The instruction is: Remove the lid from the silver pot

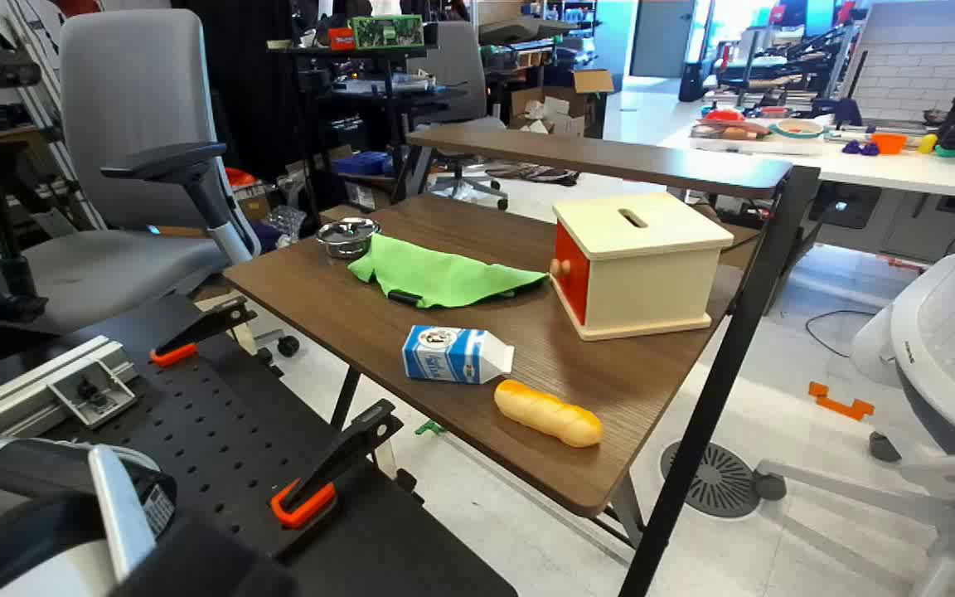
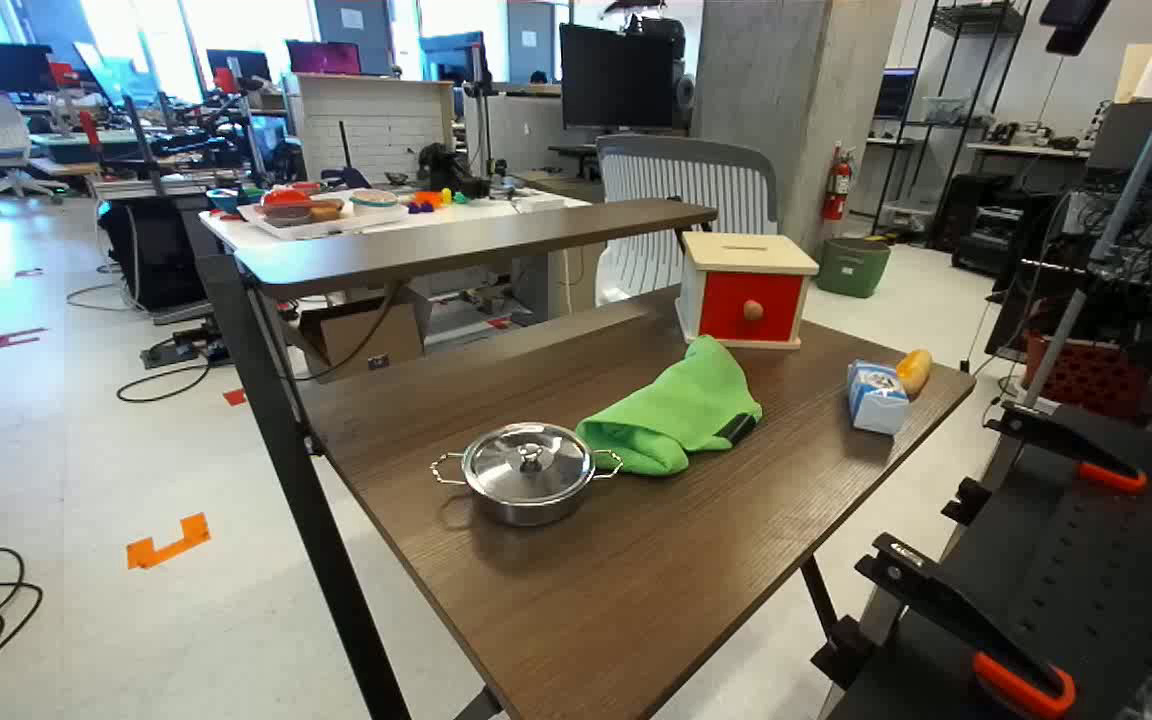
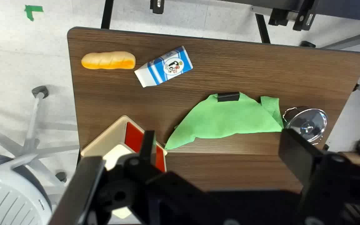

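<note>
The silver pot stands upright on the brown table, with its shiny lid seated on top and a small knob at the lid's centre. Two loop handles stick out at its sides. The pot also shows in an exterior view at the table's far corner. In the wrist view the lid is at the right, just beyond the right finger, which hides a bit of the pot's edge. My gripper is wide open and empty, high above the table. It just shows at the top edge of one exterior view, towards the right.
A green cloth lies against or very near the pot. A wooden box with a red front, a milk carton and a bread roll are on the table. A raised shelf runs along one long side. Clamps hold the black board beside the table.
</note>
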Robot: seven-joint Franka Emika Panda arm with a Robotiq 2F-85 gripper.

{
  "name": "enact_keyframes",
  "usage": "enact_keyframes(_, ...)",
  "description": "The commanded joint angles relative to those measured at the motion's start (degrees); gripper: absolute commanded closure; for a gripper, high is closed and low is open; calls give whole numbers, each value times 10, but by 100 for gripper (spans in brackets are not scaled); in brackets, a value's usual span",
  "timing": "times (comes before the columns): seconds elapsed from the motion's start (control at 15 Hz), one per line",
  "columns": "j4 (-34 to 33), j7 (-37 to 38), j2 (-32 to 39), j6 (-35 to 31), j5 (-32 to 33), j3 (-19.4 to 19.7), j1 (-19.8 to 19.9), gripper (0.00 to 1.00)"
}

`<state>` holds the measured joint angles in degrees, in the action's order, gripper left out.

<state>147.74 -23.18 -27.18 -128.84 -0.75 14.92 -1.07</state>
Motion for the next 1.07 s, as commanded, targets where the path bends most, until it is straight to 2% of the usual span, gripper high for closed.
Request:
enact_keyframes(0.0, -1, -5, 1, 2, -7, -11, 11, 0)
enact_keyframes(0.27, 2, -3, 0, -2, -3, -16, 11, 0)
enact_keyframes(0.53, 27, 13, 11, -42, 2, -60, -11, 0)
enact_keyframes(0.73, 37, 28, 28, -76, -5, -107, -45, 0)
enact_keyframes(1.0, 29, 34, 82, -149, -32, -149, -106, 0)
